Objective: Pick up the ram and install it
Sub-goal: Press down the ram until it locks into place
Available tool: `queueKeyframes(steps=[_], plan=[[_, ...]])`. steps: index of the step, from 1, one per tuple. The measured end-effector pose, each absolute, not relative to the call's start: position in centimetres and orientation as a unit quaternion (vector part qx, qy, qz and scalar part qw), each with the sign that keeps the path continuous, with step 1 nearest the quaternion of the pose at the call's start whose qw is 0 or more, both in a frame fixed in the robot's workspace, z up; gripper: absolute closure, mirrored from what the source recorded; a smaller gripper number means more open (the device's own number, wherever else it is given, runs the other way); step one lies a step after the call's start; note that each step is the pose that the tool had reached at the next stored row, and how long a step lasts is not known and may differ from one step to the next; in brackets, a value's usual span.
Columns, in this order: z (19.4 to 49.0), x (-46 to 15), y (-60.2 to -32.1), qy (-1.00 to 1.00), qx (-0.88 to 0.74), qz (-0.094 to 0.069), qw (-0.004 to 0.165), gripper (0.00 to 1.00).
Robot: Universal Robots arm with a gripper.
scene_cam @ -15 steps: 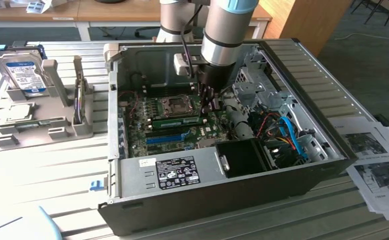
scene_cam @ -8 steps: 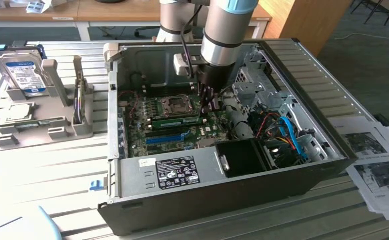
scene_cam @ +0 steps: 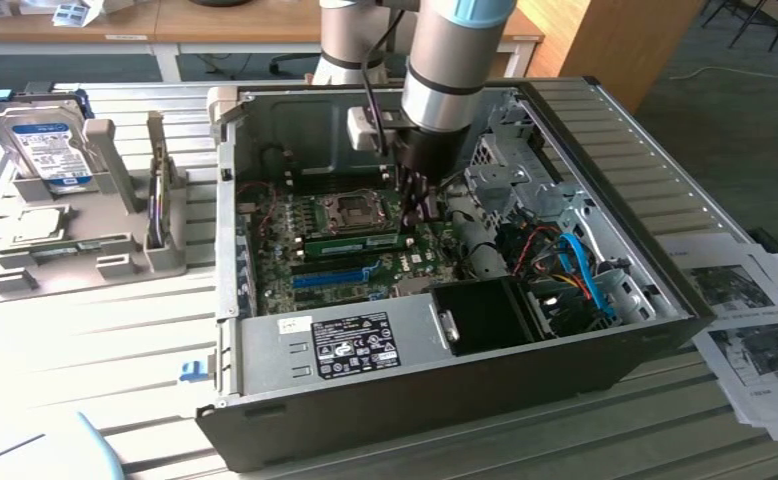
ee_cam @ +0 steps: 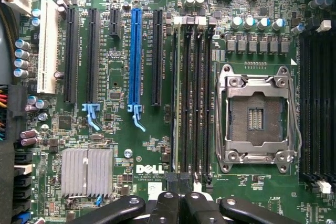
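From my station I had the arm reaching down into the open computer case (scene_cam: 603,130), its gripper (scene_cam: 416,195) low over the motherboard (scene_cam: 282,270) between the CPU socket (scene_cam: 353,211) and the drive bays. In the exterior view the ram (scene_cam: 362,243) lay as a thin green stick across the board just below the socket, directly under and a little to the exterior view's left of the fingers. In the wrist view I saw the gripper (ee_cam: 177,203) with its two black fingertips (ee_cam: 165,205) drawn together, touching at the middle, and lined up with the near end of the ram (ee_cam: 178,98), which stood on edge in the bank of black memory slots (ee_cam: 202,98) beside the socket (ee_cam: 257,114). The fingers closed right at the stick's end, though I could not tell whether they actually pinched it. The bright blue slot (ee_cam: 137,56) sat apart to the other side. Outside the case, the hard drive (scene_cam: 45,150) stood in its grey rack (scene_cam: 82,255)
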State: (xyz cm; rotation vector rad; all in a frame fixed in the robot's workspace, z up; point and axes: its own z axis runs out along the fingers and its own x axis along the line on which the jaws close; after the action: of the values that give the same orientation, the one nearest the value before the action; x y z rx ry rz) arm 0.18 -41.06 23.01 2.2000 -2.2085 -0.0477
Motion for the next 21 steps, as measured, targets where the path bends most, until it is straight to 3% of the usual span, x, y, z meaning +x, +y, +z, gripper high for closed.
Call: queueKeyframes(steps=[21], plan=[[22.51,0.18,-41.03,-0.708,0.706,-0.015,0.012,0.91]])
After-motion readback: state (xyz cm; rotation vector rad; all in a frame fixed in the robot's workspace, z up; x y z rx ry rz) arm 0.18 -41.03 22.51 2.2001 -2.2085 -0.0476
